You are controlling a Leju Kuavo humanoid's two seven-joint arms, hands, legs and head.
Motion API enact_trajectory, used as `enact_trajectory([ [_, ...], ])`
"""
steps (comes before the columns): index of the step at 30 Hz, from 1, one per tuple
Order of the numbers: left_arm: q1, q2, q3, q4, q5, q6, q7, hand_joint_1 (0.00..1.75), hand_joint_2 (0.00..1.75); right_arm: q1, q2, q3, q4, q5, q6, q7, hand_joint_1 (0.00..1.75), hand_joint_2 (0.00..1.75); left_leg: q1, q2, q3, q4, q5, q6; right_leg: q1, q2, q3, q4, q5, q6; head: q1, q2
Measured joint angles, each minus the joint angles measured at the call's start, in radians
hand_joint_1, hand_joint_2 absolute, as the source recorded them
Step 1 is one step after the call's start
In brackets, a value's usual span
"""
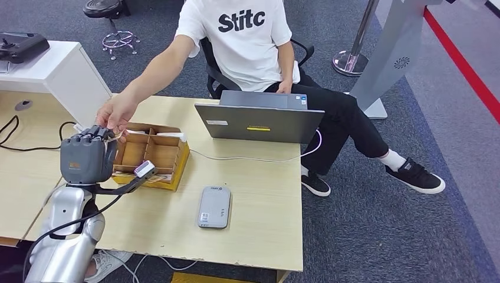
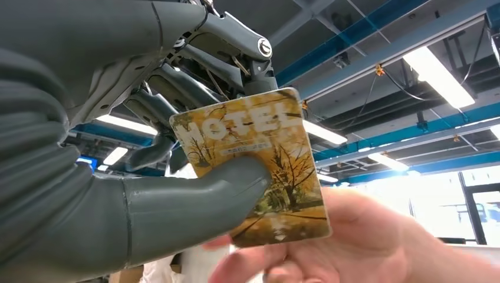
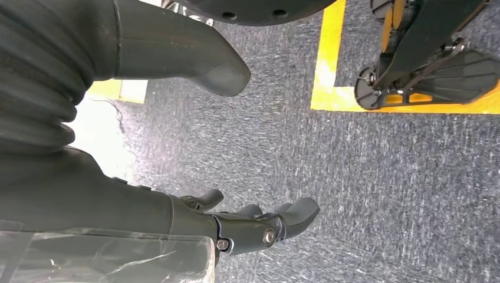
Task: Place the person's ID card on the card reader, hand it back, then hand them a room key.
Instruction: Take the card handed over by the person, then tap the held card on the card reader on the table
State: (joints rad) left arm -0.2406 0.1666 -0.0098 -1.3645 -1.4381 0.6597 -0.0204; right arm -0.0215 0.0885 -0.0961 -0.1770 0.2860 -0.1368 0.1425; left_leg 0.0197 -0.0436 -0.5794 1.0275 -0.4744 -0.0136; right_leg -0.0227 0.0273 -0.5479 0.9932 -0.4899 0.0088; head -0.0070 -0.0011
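1. Holding a room key card (image 2: 259, 168), the left hand (image 1: 87, 154) is raised just left of the cardboard organizer tray (image 1: 154, 154); thumb (image 2: 194, 203) pressed on the card face, dark fingers (image 2: 177, 88) behind it.
2. Card is printed with "MOTEL" and yellow autumn trees, roughly upright in the left wrist view.
3. Person's hand (image 1: 116, 112) reaches over the far-left corner of the tray and meets the left hand's fingertips; in the left wrist view the person's fingers (image 2: 330, 247) touch the card's lower edge, so both have hold of it, though how firm the person's grip is can't be told.
4. Right hand (image 3: 247, 227) hangs over grey carpet (image 3: 365, 177), fingers loosely apart, thumb spread away, nothing in it.
5. Grey card reader (image 1: 213, 206) lies flat on the wooden table (image 1: 259, 236), just right of and nearer the robot than the tray; nothing on top of it.
6. Tray has several compartments; a white card-like item (image 1: 177, 136) sits at its far-right corner, contents otherwise too small to tell.
7. Open grey laptop (image 1: 259, 121) stands right of and beyond the tray, back facing the robot, a white cable (image 1: 247, 159) running from near the tray toward it.
8. Person in a white "Stitc" T-shirt (image 1: 242, 35) sits on a black chair beyond the laptop, well past the tray.
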Motion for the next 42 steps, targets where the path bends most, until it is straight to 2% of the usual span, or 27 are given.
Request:
enact_trajectory([
  [10,-0.001,-0.024,-0.003,0.0,0.012,0.005,-0.006,1.75,1.75,0.0,0.0,0.0,0.0,0.003,0.001,0.004,0.0,1.75,0.0,0.0,0.0,0.0,0.0,0.0,0.0,0.0,0.0,0.0,0.0,0.0,0.0,0.0],
  [13,0.0,-0.044,-0.018,0.0,0.039,0.006,-0.03,1.75,1.75,0.0,0.0,0.0,0.0,0.015,0.006,0.005,0.0,1.75,0.0,0.0,0.0,0.0,0.0,0.0,0.0,0.0,0.0,0.0,0.0,0.0,0.0,0.0],
  [17,0.013,-0.094,-0.079,-0.008,0.075,-0.021,-0.069,1.75,1.75,-0.002,0.0,0.003,0.0,0.033,0.01,-0.006,0.0,1.75,-0.001,-0.001,-0.001,0.0,0.0,0.0,0.0,-0.001,0.0,0.0,0.0,0.0,0.0,0.0],
  [21,0.04,-0.144,-0.194,-0.017,0.077,-0.066,-0.089,1.75,1.75,-0.004,0.005,0.004,0.0,0.028,0.009,-0.055,0.0,1.75,-0.001,-0.001,-0.001,0.001,0.0,0.0,-0.001,-0.001,0.0,-0.001,0.0,0.001,0.0,0.0],
  [27,0.076,-0.163,-0.342,-0.014,0.078,-0.123,-0.109,1.75,1.75,-0.009,0.033,-0.012,-0.001,-0.008,-0.047,-0.109,0.0,1.75,-0.001,0.0,-0.001,0.0,0.0,0.001,0.0,-0.001,0.0,0.0,0.0,0.001,-0.001,0.0],
  [36,0.081,-0.164,-0.401,-0.013,0.089,-0.137,-0.112,1.75,1.75,-0.01,0.046,-0.028,-0.001,-0.013,-0.054,-0.119,0.0,1.75,0.0,0.0,-0.001,0.0,0.0,0.0,0.0,-0.001,0.0,0.0,0.0,0.001,-0.001,0.0],
  [39,0.08,-0.165,-0.411,-0.006,0.108,-0.172,-0.126,1.75,1.75,-0.01,0.046,-0.03,-0.001,-0.018,-0.057,-0.133,0.0,1.75,0.0,-0.001,-0.001,0.0,0.0,0.0,0.0,-0.001,0.0,0.0,0.0,0.001,-0.001,0.0],
  [42,0.076,-0.175,-0.423,0.024,0.159,-0.22,-0.147,1.75,1.75,-0.01,0.043,-0.054,-0.001,-0.063,-0.017,-0.16,0.0,1.75,-0.001,-0.001,-0.001,0.0,0.0,0.0,0.0,-0.001,0.0,0.0,0.0,0.001,-0.001,0.0],
])
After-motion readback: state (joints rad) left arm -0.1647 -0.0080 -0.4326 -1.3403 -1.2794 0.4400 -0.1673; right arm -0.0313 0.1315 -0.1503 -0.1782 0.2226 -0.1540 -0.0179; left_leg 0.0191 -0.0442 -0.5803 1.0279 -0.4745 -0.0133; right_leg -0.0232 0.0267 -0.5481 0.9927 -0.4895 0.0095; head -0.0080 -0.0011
